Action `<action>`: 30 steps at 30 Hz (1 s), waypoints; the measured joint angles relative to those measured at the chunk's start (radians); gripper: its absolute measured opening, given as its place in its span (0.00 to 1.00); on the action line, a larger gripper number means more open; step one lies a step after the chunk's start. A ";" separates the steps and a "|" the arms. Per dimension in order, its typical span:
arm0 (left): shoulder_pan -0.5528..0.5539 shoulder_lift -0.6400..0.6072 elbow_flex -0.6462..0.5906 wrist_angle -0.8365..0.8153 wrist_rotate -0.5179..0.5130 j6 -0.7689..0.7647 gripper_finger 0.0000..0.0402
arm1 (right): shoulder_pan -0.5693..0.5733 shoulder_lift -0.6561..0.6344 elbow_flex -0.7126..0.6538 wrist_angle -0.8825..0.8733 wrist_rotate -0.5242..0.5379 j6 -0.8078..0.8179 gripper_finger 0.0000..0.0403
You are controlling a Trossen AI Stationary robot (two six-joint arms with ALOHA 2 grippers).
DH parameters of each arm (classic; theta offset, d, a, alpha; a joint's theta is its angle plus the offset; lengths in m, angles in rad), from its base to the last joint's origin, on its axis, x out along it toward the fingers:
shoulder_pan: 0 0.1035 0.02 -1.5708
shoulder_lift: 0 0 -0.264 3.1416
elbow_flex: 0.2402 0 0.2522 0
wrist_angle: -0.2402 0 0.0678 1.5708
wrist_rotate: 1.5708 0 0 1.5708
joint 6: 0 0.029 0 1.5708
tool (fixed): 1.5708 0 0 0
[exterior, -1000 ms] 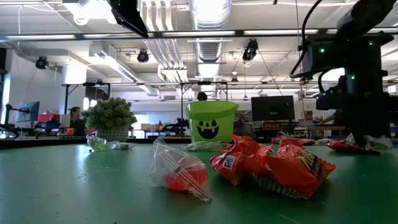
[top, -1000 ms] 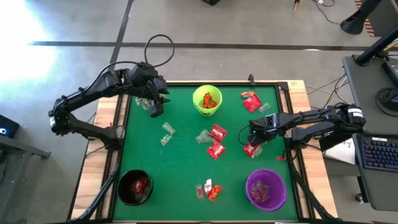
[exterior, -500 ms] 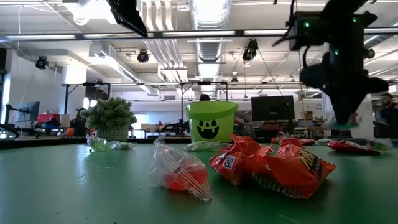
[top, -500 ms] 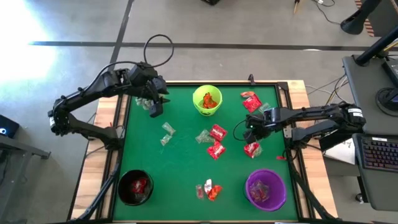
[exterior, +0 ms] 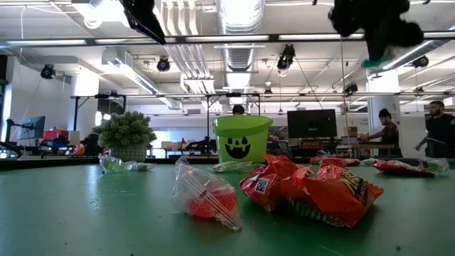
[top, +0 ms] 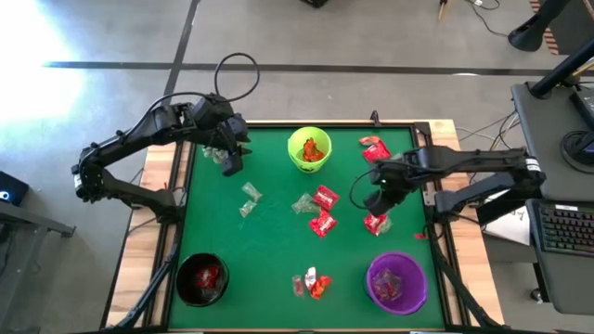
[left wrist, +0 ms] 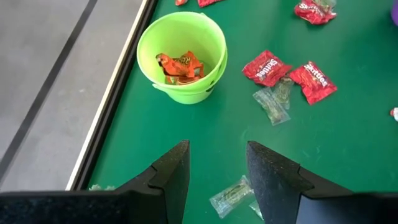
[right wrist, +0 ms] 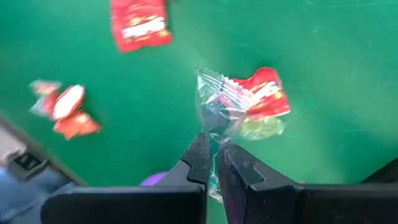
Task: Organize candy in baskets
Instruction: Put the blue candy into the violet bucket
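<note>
My right gripper (right wrist: 213,163) pinches a clear crinkly wrapped candy (right wrist: 216,111), lifted above the green felt table (top: 269,241), between the lime green plastic basket (top: 309,149) and the purple one (top: 397,283). My left gripper (left wrist: 217,168), fingers spread, empty, hangs beside the lime basket.

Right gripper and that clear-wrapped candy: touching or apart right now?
Touching. In the right wrist view the right gripper has its fingers closed on the clear-wrapped candy, which hangs above the green table, lifted clear of the red packets below.
</note>
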 joint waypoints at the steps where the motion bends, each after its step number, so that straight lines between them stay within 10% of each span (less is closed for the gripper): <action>1: 0.000 0.000 0.000 0.000 0.000 -0.007 0.35 | 0.023 0.000 0.029 -0.015 0.000 0.006 0.03; 19: 0.000 0.000 0.000 0.013 0.000 -0.123 0.35 | 0.591 0.017 0.147 -0.043 0.008 0.389 0.03; 30: -0.004 0.000 0.000 0.016 0.033 -0.145 0.35 | 0.718 0.084 0.147 0.046 0.027 0.394 0.03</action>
